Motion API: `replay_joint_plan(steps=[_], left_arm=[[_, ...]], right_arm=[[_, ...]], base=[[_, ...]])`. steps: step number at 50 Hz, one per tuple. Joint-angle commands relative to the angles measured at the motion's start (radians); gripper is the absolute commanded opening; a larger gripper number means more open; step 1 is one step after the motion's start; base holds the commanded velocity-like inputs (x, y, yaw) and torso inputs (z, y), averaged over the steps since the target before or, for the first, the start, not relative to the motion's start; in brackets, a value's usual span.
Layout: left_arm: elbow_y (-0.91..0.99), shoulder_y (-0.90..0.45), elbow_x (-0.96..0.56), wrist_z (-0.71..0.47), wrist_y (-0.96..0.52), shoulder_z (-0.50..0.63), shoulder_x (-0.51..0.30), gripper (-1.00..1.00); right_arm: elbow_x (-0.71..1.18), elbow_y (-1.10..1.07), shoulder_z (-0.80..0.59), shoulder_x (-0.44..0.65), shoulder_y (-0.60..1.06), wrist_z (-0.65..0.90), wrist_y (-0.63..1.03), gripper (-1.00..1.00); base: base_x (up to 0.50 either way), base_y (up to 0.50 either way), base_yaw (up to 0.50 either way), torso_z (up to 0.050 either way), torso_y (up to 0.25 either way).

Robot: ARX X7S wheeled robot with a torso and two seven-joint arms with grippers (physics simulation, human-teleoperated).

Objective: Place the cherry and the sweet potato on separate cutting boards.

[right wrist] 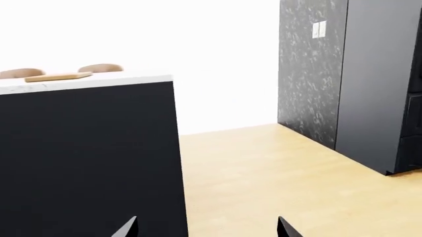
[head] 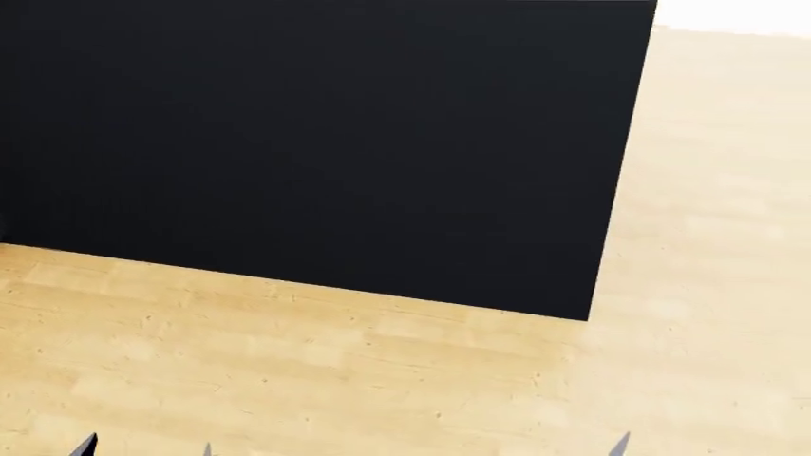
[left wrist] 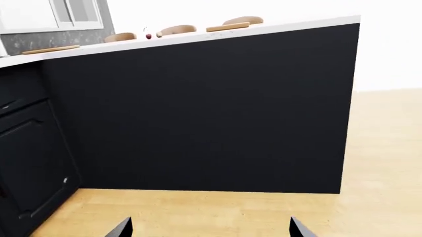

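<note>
Both grippers, left [left wrist: 209, 228] and right [right wrist: 206, 227], hang open and empty near the floor; cutting boards [left wrist: 228, 27] and a cherry [left wrist: 149, 35] sit atop the black counter [left wrist: 197, 108], upper frame.

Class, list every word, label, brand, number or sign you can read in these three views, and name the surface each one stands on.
None: no readable text shows in any view.
The black counter side, white countertop, cutting boards and wood floor are blank.
The pale plates on the speckled wall carry no legible marking.
</note>
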Motion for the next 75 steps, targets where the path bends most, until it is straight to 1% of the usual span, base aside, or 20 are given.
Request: replay_joint_plan(steps=[1, 6, 22, 34, 37, 39, 44, 45, 46, 47, 50, 54, 62, 67, 75], left_arm=[[0.015, 0.006, -0.034, 0.038, 0.008, -0.033, 0.018, 1.0], [0.015, 0.006, -0.036, 0.037, 0.009, -0.031, 0.017, 1.0], [0.015, 0.003, -0.042, 0.03, 0.013, -0.027, 0.013, 1.0], [0.016, 0.002, -0.044, 0.025, 0.014, -0.02, 0.011, 1.0], [0.019, 0.008, -0.05, 0.029, 0.018, -0.022, 0.005, 1.0], [0.022, 0.002, -0.085, 0.039, -0.003, -0.029, 0.013, 1.0], [0.019, 0.001, -0.061, 0.031, 0.004, -0.016, 0.008, 1.0], [0.02, 0.001, -0.066, 0.03, 0.007, -0.019, 0.01, 1.0], [0.018, -0.004, -0.031, 0.015, -0.001, -0.007, 0.004, 1.0], [0.015, -0.005, -0.048, 0.021, -0.002, -0.012, 0.007, 1.0], [0.016, -0.009, -0.016, 0.01, -0.017, 0.006, 0.0, 1.0], [0.014, -0.003, -0.012, 0.014, -0.004, 0.01, -0.007, 1.0], [0.016, -0.003, -0.004, 0.009, 0.009, 0.018, -0.009, 1.0], [0.015, -0.002, -0.011, 0.008, 0.009, 0.016, -0.01, 1.0], [0.016, -0.001, -0.018, -0.001, 0.009, 0.012, -0.013, 1.0]], right_arm=[[-0.008, -0.002, 0.018, -0.015, -0.002, -0.022, -0.005, 1.0], [0.009, -0.005, 0.004, -0.009, -0.001, -0.049, -0.01, 1.0], [0.01, -0.026, -0.017, 0.007, 0.009, -0.049, 0.03, 1.0], [0.024, -0.02, -0.027, 0.012, 0.01, -0.062, 0.026, 1.0], [-0.001, -0.02, -0.042, 0.017, 0.014, -0.058, 0.033, 1.0], [-0.019, -0.02, -0.055, 0.022, 0.018, -0.054, 0.052, 1.0], [-0.054, -0.001, -0.092, 0.033, 0.039, -0.062, 0.099, 1.0], [-0.054, -0.002, -0.094, 0.033, 0.039, -0.064, 0.097, 1.0], [-0.053, -0.001, -0.095, 0.034, 0.039, -0.065, 0.098, 1.0], [-0.052, 0.001, -0.096, 0.035, 0.04, -0.067, 0.098, 1.0], [-0.053, 0.004, -0.099, 0.037, 0.041, -0.068, 0.097, 1.0], [-0.043, 0.006, -0.089, 0.035, 0.037, -0.06, 0.091, 1.0], [-0.045, 0.01, -0.094, 0.037, 0.039, -0.053, 0.101, 1.0], [-0.047, 0.011, -0.105, 0.04, 0.049, -0.053, 0.136, 1.0], [-0.056, -0.012, -0.114, 0.05, 0.042, -0.056, 0.118, 1.0]], base=[[-0.08, 0.49, -0.21, 0.0, 0.0], [-0.07, 0.47, -0.18, 0.0, 0.0], [0.01, 0.0, 0.0, 0.0, 0.0], [0.36, 0.05, 0.0, 0.0, 0.0], [0.37, 0.05, 0.0, 0.0, 0.0], [0.37, 0.05, 0.0, 0.0, 0.0], [0.37, 0.05, 0.0, 0.0, 0.0], [0.37, 0.05, 0.0, 0.0, 0.0], [0.37, 0.05, 0.0, 0.0, 0.0], [0.37, 0.05, 0.0, 0.0, 0.0], [0.37, 0.05, 0.0, 0.0, 0.0], [0.29, 0.04, 0.0, 0.0, 0.0], [0.07, 0.01, 0.0, 0.043, 0.0], [0.0, 0.0, 0.0, 0.05, 0.0], [0.0, -0.02, 0.0, 0.05, 0.0]])
